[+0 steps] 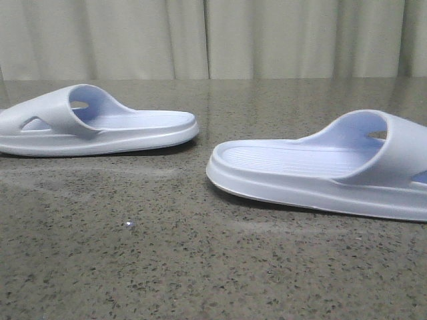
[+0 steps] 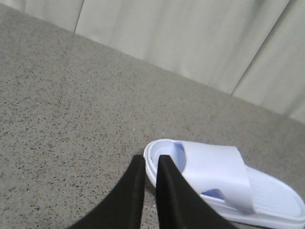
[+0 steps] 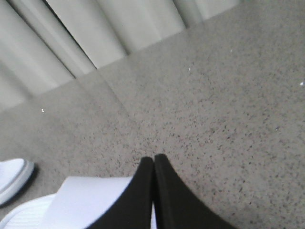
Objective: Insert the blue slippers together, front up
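Both pincers sit pressed together and empty: our left gripper point(image 2: 151, 162) shows only a thin slit between its black fingers, and our right gripper point(image 3: 153, 161) has its fingers meeting at the tips. Neither arm shows in the front view, so we judge nothing has been picked up yet.

The blue slippers lie flat on the speckled table point(image 1: 200, 267), soles down, well apart. The left slipper point(image 1: 93, 123) rests further back on the left; the right slipper point(image 1: 320, 167) lies nearer on the right, its strap running off the picture's edge.

What could go wrong: with fingers this tight, a descent onto either slide would push it along the smooth stone instead of gripping it, so both pincers must spread first. Foam straps also give under a pinch, and a slide may twist or droop, spoiling the alignment when we nest them.

Each wrist hovers short of its own slipper, angled down toward the table. The left fingertips overlap the slide's point(image 2: 224, 186) rim; the right ones overlap the strap point(image 3: 90, 200). Contact we cannot tell.
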Controlling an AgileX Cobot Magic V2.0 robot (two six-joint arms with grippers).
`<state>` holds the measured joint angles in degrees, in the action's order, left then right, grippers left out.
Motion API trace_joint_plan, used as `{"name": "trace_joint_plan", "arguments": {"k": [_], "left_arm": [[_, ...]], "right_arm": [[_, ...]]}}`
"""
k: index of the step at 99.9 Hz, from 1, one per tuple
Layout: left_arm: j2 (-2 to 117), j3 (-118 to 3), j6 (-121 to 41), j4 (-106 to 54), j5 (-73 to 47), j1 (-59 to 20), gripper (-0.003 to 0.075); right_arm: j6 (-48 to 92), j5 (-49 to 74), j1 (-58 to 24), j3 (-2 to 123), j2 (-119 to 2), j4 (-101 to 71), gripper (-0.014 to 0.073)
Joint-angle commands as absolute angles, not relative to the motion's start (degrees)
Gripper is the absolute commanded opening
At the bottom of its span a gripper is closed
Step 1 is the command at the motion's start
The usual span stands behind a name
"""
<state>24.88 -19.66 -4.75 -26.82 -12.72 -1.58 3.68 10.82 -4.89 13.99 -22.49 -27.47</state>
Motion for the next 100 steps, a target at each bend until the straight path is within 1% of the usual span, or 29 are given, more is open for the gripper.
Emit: {"name": "trace_joint_plan", "arguments": {"k": [1,12,23,30,37,42,43,44,49,54,59,63,73,86,100], "left_arm": [[31.27,-25.63,-4.74,-24.17,-14.41,-1.57,0.0015],[35.89,-28.96,-4.74,-23.79,-18.32,-1.57,0.0016],[38.72,-30.63,-6.67,-23.79,-21.21,-1.57,0.0018],[39.47,-30.98,-9.53,-24.21,-22.10,-1.57,0.0033],[39.47,-30.98,-11.13,-25.12,-22.21,-1.57,0.0087],[39.47,-30.98,-11.23,-25.26,-22.18,-1.57,0.0141],[39.47,-30.98,-11.23,-25.36,-22.18,-1.57,0.0169],[39.47,-30.98,-11.23,-25.36,-22.18,-1.57,0.0169],[39.47,-30.98,-11.23,-25.36,-22.18,-1.57,0.0239],[39.47,-30.98,-11.23,-25.48,-22.18,-1.57,0.0315],[39.47,-30.98,-11.26,-25.58,-22.23,-1.57,0.0363],[39.47,-30.98,-11.26,-25.58,-22.44,-1.57,0.0377],[39.47,-30.98,-11.36,-25.58,-22.93,-1.57,0.0376],[39.47,-30.98,-11.36,-25.70,-23.28,-1.57,0.0376],[39.47,-30.98,-11.36,-25.70,-23.28,-1.57,0.0376]], "right_arm": [[4.65,12.21,-4.58,19.81,-29.80,-25.71,-0.0078],[4.65,17.27,-4.58,23.19,-35.56,-24.48,-0.0078],[5.65,21.05,-4.58,25.84,-37.43,-24.48,-0.0074],[6.40,23.43,-4.58,27.22,-37.43,-24.48,-0.0032],[6.53,25.85,-4.58,28.56,-37.43,-24.48,0.0055],[6.53,27.23,-4.58,29.38,-37.43,-24.48,0.0141],[6.53,27.39,-4.58,29.50,-37.43,-24.48,0.0153],[6.53,27.75,-4.58,29.74,-37.43,-24.48,0.0163],[6.53,28.92,-4.58,30.40,-37.43,-24.48,0.0234],[6.53,29.95,-4.58,30.92,-37.43,-24.48,0.0267],[6.53,30.49,-4.58,31.43,-37.43,-24.31,0.0267],[6.53,30.62,-4.26,31.59,-37.48,-24.13,0.0267],[6.04,31.75,-1.18,31.92,-38.33,-23.06,0.0268],[6.29,35.57,5.34,32.20,-41.46,-22.38,0.0268],[11.40,36.92,6.64,32.20,-43.56,-25.97,0.0268]]}}
